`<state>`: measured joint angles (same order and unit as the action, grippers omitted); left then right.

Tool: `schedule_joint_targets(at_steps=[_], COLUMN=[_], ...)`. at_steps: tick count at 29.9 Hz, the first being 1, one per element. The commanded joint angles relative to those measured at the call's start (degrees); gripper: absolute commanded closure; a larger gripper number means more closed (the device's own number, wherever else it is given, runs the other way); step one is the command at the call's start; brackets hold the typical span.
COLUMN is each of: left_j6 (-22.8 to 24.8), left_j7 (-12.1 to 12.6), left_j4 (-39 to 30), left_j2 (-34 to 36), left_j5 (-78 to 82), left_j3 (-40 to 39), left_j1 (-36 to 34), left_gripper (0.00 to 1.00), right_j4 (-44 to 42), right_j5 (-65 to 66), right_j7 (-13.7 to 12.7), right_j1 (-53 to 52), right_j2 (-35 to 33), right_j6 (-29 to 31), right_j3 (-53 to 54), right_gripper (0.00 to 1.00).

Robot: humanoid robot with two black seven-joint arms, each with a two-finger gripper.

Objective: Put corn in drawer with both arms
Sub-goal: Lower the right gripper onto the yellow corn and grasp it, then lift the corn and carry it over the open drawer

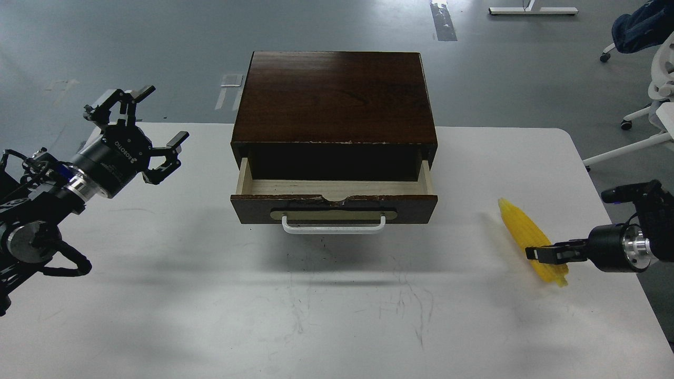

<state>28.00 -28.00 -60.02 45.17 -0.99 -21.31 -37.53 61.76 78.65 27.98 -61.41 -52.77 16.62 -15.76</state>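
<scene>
The right end effector [538, 253] reaches in from the right edge, its fingers pinched on the corn [531, 239] near the cob's thick near end. The corn lies diagonally on the white desk [337, 316], well right of the drawer [334, 200], tapered tip pointing away. The drawer is pulled partly out of the dark brown box [335, 97] (pale wood interior visible, nothing in it), white handle [333, 225] facing the viewer. The left end effector [141, 129] hovers left of the box, fingers spread wide, clear of everything.
</scene>
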Motion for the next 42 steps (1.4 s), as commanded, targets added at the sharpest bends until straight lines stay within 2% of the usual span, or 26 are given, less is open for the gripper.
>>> schedule_joint_targets(at_steps=[1, 4, 7, 9, 10, 12, 18, 20, 26, 32, 39, 42], left_j6=[0.0, 0.0, 0.0, 0.0, 0.0, 0.0, 0.0, 0.0, 0.0, 0.0, 0.0, 0.0], left_j7=[0.0, 0.0, 0.0, 0.0, 0.0, 0.0, 0.0, 0.0, 0.0, 0.0, 0.0, 0.0], left_j4=[-0.28, -0.28, -0.45, -0.54, -0.54, -0.63, -0.63, -0.63, -0.8, -1.51, -1.77, -2.21], left_j2=[0.18, 0.09, 0.09, 0.09, 0.09, 0.09, 0.27, 0.27, 1.58, 2.11, 2.82, 2.99], left_j5=[0.03, 0.11, 0.11, 0.11, 0.11, 0.2, 0.2, 0.2, 0.2, 0.2, 0.2, 0.2], left_j3=[-0.4, -0.49, -0.84, -0.93, -0.93, -1.01, -1.63, -1.72, -1.72, -1.72, -1.72, -1.72], left_j1=[0.0, 0.0, 0.0, 0.0, 0.0, -0.09, 0.0, -0.09, -0.09, -0.09, 0.0, 0.08], left_gripper=[0.02, 0.02, 0.02, 0.02, 0.02, 0.02, 0.02, 0.02, 0.02, 0.02, 0.02, 0.02], right_j4=[4.06, 5.03, 4.77, 4.42, 4.42, 4.24, 4.33, 4.33, 4.07, 4.15, 4.68, 4.59], right_j5=[-0.08, -0.08, -0.08, -0.6, -0.6, -0.87, -0.52, -0.34, 0.01, 4.31, 4.23, 4.23], right_j7=[0.02, 0.02, 0.02, 0.02, 0.02, 0.02, 0.02, 0.02, 0.02, 0.02, 0.02, 0.02], right_j1=[-8.97, -17.14, -27.34, -35.93, -35.97, -43.24, -49.5, -50.73, -52.14, -52.23, -51.62, -51.35], right_j2=[-2.68, -3.04, 0.29, 5.46, 5.49, 12.75, 26.21, 32.61, 42.91, 46.18, 46.36, 46.36], right_j6=[0.25, 0.6, 0.78, 0.78, 0.78, 0.52, -0.01, -2.72, -14.58, -19.34, -19.7, -19.7], right_j3=[-0.06, -0.5, -3.57, -9.26, -9.29, -14.54, -18.16, -20.09, -26.94, -30.99, -33.11, -34.07], right_gripper=[0.91, 0.9, 0.9, 0.9, 0.9, 0.9, 0.9, 0.9, 0.9, 0.9, 0.9, 0.87])
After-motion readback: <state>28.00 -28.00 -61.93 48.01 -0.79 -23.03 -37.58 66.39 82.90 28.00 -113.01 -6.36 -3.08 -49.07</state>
